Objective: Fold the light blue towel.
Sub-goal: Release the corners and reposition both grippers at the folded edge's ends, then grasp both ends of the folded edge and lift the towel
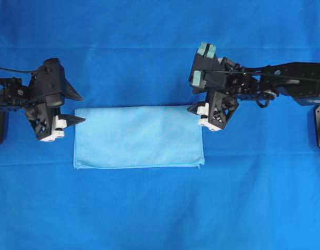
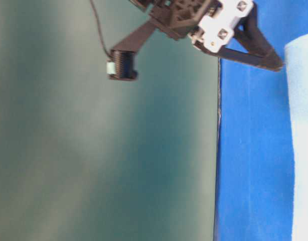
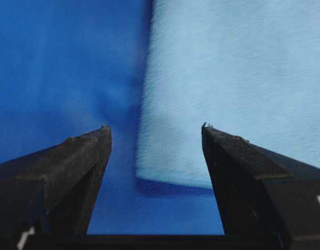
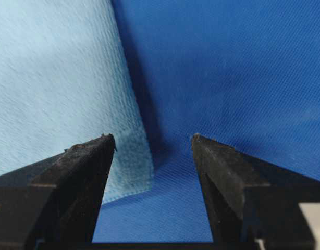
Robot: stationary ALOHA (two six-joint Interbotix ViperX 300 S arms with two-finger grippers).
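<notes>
The light blue towel [image 1: 138, 136] lies flat near the middle of the royal-blue table covering [image 1: 149, 47], already doubled over into a wide rectangle. Its edge nearest the bottom of the overhead view shows a thin stitched hem with two layers lying one on the other. The cloth is pale sky-blue, soft and thin, with a fine, slightly fuzzy weave and faint creases across its top face; its corners are square and its sides nearly straight. The covering beneath is darker and shows a tight woven grain with long fold lines running across it.

The left gripper [image 1: 76, 109] hangs just beside the towel's left upper corner, its black wedge-shaped fingers [image 3: 82, 156] spread apart and holding nothing. The right gripper [image 1: 195, 109] sits at the towel's right upper corner, its tapered matte-black fingers [image 4: 79, 166] likewise parted and empty, one over the cloth's corner and the other over bare covering.
</notes>
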